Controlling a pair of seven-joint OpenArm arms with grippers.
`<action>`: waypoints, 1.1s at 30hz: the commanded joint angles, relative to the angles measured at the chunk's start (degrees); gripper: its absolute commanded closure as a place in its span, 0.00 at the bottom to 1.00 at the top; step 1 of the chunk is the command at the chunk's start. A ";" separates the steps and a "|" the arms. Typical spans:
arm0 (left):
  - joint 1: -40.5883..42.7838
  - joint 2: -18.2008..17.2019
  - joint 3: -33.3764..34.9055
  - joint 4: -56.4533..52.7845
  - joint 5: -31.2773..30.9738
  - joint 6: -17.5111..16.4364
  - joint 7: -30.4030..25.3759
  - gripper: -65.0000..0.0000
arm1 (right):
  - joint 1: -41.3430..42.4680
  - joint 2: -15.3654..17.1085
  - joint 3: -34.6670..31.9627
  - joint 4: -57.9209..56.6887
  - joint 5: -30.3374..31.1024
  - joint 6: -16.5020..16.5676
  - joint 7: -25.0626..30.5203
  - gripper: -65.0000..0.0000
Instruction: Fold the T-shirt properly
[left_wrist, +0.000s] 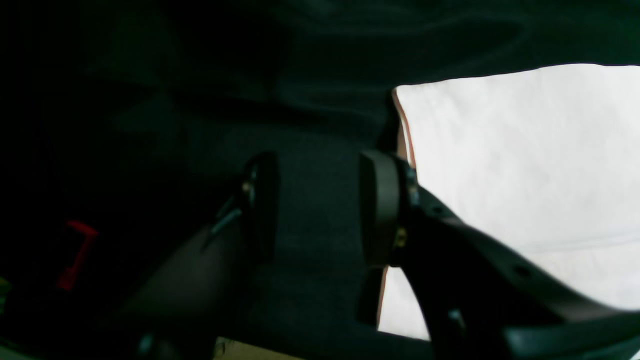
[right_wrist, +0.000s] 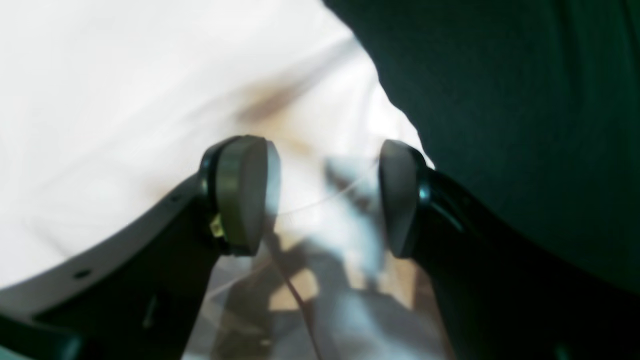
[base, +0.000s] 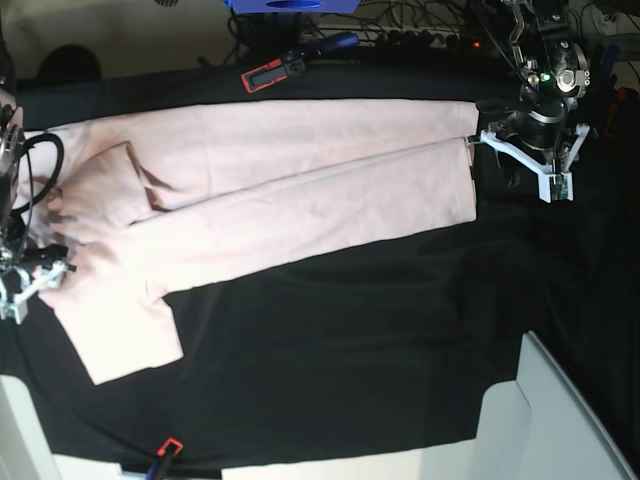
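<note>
The T-shirt (base: 300, 195) is spread lengthwise across the black table cloth (base: 330, 370), with one long side folded over the body so that a diagonal fold edge is seen running along its middle. On the near side of the T-shirt a broad stretch of bare cloth is left free; on the far side only a narrow dark strip is left between the garment and a red-and-black clamp (base: 268, 74) lying there. A second clamp (base: 165, 452) is seen at the cloth's near edge, well apart from the T-shirt. At the hem end the left gripper (base: 470, 150) is placed just beside the T-shirt's corner; in the left wrist view its pads (left_wrist: 380, 210) are seen spread, with only dark cloth between them and the pale hem edge just behind one pad, contact with it not being determinable. At the opposite end the right gripper (base: 40, 265) is set over the sleeve region. Only the right wrist view shows its fingers (right_wrist: 245, 195) parted, with blurred, wrinkled pale fabric lying between them; whether fabric is pinched cannot be told. The base view alone shows the whole outline and the free sleeve (base: 125, 335) jutting toward the near edge.
</note>
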 joint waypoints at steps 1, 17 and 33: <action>0.04 -0.46 -0.12 1.04 0.24 0.27 -0.97 0.60 | 1.79 0.72 0.06 1.88 -0.87 0.46 1.17 0.49; -1.72 -0.55 -0.21 1.30 -0.02 0.27 3.25 0.60 | 8.21 -4.82 0.50 2.50 -6.06 0.55 -7.79 0.39; -3.39 -0.55 -0.21 2.98 0.06 0.27 3.34 0.60 | 5.05 -8.16 0.59 0.74 -5.35 0.46 -8.06 0.47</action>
